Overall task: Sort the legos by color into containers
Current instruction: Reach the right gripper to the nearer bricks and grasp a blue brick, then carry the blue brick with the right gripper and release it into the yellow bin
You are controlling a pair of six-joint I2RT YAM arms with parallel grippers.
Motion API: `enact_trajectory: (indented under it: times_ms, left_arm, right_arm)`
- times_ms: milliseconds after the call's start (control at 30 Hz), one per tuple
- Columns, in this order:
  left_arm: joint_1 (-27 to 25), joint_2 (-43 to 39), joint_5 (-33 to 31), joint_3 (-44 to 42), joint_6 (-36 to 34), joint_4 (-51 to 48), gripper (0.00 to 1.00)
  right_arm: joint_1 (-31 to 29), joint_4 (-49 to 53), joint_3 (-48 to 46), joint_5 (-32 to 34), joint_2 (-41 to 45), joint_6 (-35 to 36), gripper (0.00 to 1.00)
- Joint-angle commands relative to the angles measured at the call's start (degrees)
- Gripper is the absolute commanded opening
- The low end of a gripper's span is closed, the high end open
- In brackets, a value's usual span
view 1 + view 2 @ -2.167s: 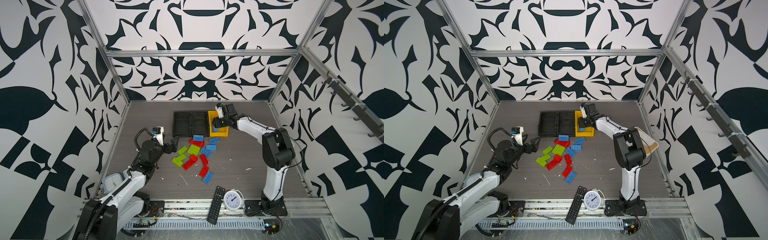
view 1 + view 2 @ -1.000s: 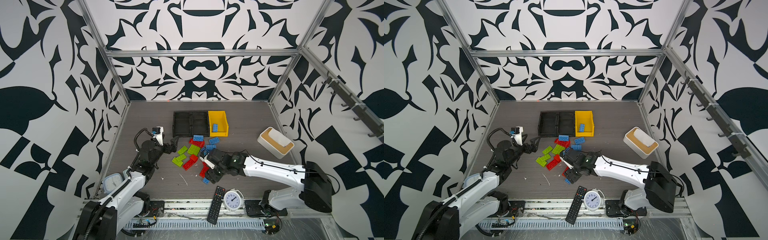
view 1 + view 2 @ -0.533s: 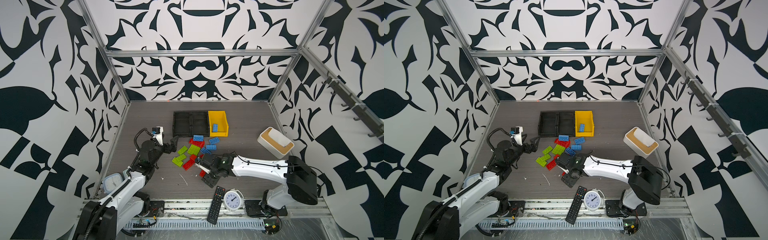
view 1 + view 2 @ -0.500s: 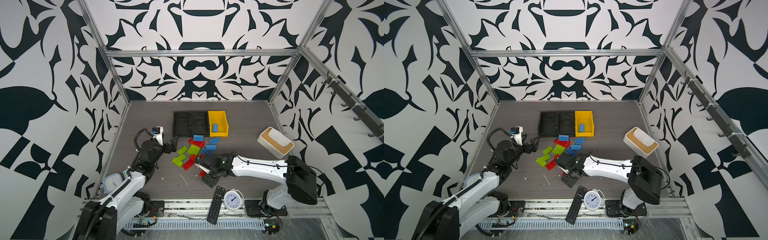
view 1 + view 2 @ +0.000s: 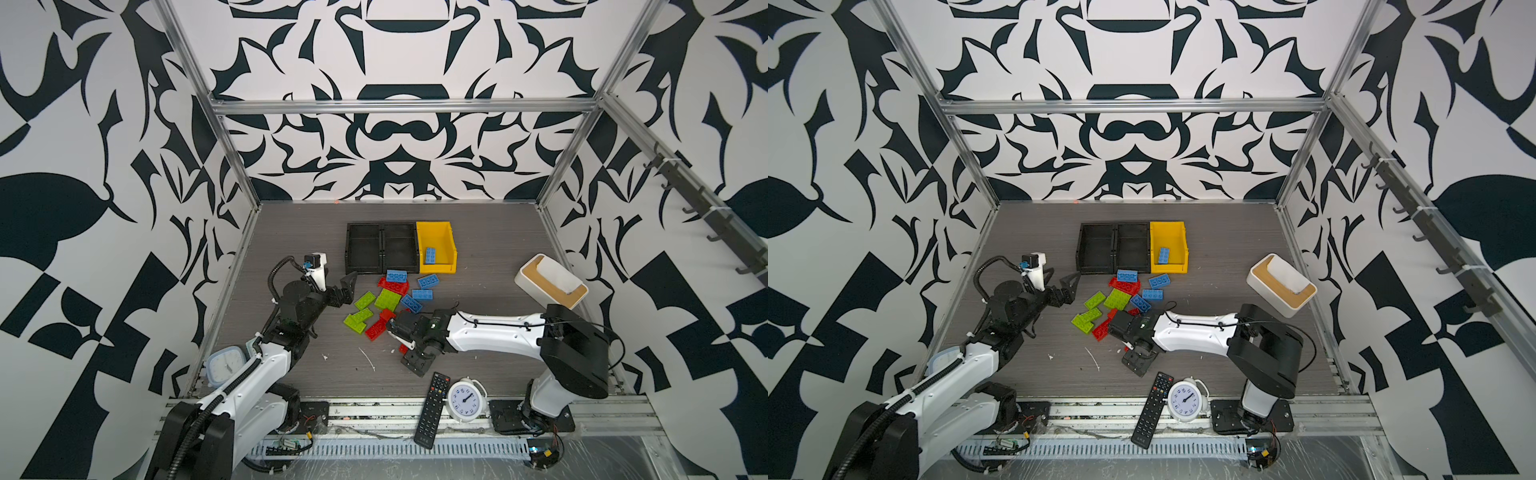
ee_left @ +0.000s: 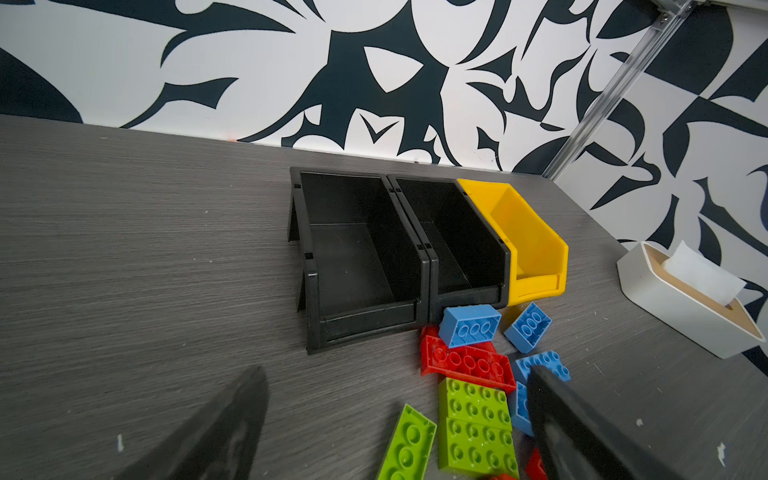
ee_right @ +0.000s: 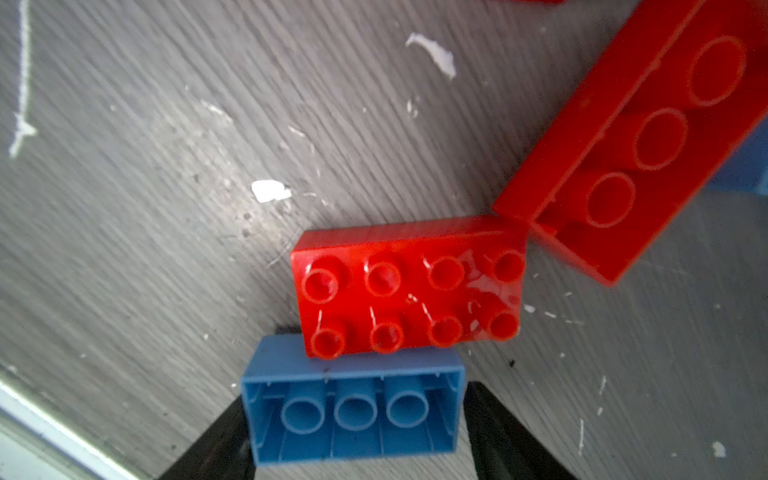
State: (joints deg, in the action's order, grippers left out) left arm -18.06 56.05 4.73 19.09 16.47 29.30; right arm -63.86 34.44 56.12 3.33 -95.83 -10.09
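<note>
Right gripper (image 7: 357,399) closing around blue brick (image 7: 353,415), not yet clamped; left gripper (image 6: 397,374) spread wide, gripping nothing.

Nearest, at front rail: remote control (image 5: 431,409) beside white alarm clock (image 5: 465,399). Just beyond, in right wrist view: black fingers (image 7: 498,436) just off both short ends of the blue brick, hollow side toward camera, long edge touching a studded red brick (image 7: 409,286); not lifted yet. Mid-table (image 5: 498,249), in a top view: loose legos (image 5: 387,299) in red, lime and blue, bunched together, left gripper just beside the lime ones. Farther back: joined black trays (image 5: 381,249), yellow bin (image 5: 446,241) touching their right side, lone blue brick (image 5: 430,255) lying inside the bin.
</note>
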Motion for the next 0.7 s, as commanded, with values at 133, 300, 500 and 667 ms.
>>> enact_trajectory:
  times_ms: [133,300,500,667]
  left_arm:
    - [0.0,-0.4,-0.3,-0.5,-0.2,-0.1,1.0]
    - [0.1,-0.2,-0.2,-0.5,0.0,-0.1,1.0]
    - [0.0,-0.1,0.0,-0.4,0.0,0.0,0.99]
    - [0.0,-0.4,0.2,-0.4,0.0,0.1,0.99]
  right_arm:
    - [-0.2,-1.1,1.4,0.0,1.2,0.6,0.67]
    - [-0.2,-0.9,0.8,-0.3,1.0,0.6,0.62]
    - [-0.2,-1.6,0.2,0.7,4.6,0.4,0.57]
    - [0.9,-3.8,-1.9,2.0,12.1,-0.7,0.53]
